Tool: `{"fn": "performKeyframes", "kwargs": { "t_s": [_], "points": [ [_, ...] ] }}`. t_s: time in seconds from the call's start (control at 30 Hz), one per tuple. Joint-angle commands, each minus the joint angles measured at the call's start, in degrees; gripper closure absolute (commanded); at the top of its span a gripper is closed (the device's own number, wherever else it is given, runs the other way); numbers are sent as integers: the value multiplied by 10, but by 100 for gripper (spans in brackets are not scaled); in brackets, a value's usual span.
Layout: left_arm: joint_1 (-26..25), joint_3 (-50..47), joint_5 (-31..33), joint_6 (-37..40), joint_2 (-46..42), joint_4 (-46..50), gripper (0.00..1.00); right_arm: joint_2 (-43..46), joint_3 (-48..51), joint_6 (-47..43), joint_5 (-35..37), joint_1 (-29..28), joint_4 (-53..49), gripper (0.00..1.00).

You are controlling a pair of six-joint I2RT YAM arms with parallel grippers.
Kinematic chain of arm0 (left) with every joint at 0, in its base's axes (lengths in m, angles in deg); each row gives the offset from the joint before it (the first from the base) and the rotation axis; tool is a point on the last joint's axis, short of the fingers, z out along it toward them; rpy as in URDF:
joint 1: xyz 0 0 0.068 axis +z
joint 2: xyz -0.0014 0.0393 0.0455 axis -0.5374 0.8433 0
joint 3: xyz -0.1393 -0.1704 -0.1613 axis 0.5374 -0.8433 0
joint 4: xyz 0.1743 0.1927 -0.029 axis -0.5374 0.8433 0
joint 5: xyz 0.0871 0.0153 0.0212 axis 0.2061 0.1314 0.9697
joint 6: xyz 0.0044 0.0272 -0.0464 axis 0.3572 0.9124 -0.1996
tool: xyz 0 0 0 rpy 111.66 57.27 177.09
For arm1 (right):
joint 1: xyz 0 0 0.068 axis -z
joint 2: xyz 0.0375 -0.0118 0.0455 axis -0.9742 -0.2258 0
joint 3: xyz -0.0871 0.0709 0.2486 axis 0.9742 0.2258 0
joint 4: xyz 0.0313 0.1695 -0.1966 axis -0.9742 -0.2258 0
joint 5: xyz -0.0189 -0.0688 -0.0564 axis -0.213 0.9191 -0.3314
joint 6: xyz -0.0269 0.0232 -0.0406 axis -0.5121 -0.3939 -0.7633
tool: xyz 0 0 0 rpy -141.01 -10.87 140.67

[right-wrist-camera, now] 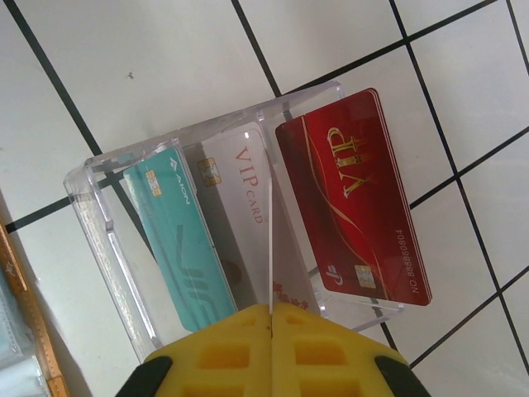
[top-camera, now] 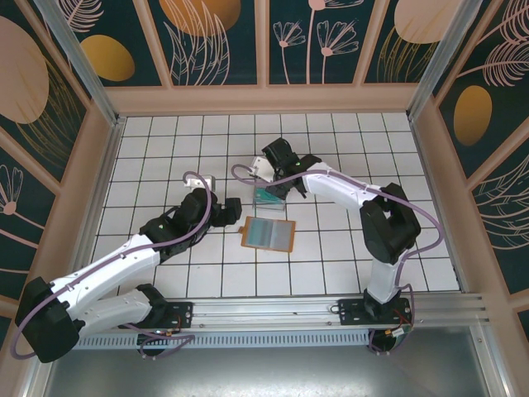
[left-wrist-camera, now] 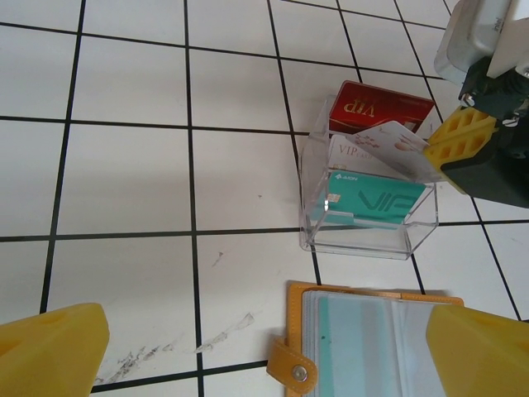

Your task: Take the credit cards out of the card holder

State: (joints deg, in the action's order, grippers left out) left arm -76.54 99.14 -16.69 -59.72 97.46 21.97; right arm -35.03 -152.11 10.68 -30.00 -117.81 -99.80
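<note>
The left gripper [top-camera: 227, 212] hovers over the white tiled surface [top-camera: 165, 149] with its yellow fingers [left-wrist-camera: 51, 349] spread wide and nothing between them. The card holder [top-camera: 267, 234] lies open and flat on the surface, just ahead of this gripper and toward its right finger. Its pale blue-grey inside faces up and its snap tab [left-wrist-camera: 291, 368] points to the gripper's middle.

Farther ahead of the left gripper, beyond the holder, stands a clear plastic box [left-wrist-camera: 318, 223]. A teal card [left-wrist-camera: 376, 201] leans inside it, and a red card [left-wrist-camera: 376, 107] rests at its far wall.

The right gripper [right-wrist-camera: 271, 339] is over the box, its pads pressed together on the edge of a white VIP card [right-wrist-camera: 240, 198] that stands in the box between the teal and red cards. From this gripper, the card holder is at its left, just beside the box.
</note>
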Motion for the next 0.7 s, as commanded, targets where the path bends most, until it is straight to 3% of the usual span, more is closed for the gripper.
{"fn": "performKeyframes", "kwargs": {
  "t_s": [0.0, 0.1, 0.2, 0.53, 0.67],
  "points": [
    [2, -8, 14, -7, -5, 14, 2, -21, -17, -14, 0, -7, -10, 100],
    [3, -7, 15, -7, -5, 14, 1, -31, -25, -10, 2, -12, -12, 98],
    [2, -9, 15, -6, -6, 13, 1, -39, -29, -2, 18, -15, -3, 74],
    [2, -6, 15, -4, -1, 11, 1, -51, -31, 19, 106, -12, 38, 73],
    [2, -5, 13, -2, 2, 10, 2, -37, -33, 52, 98, -10, 42, 73]
  ]
}}
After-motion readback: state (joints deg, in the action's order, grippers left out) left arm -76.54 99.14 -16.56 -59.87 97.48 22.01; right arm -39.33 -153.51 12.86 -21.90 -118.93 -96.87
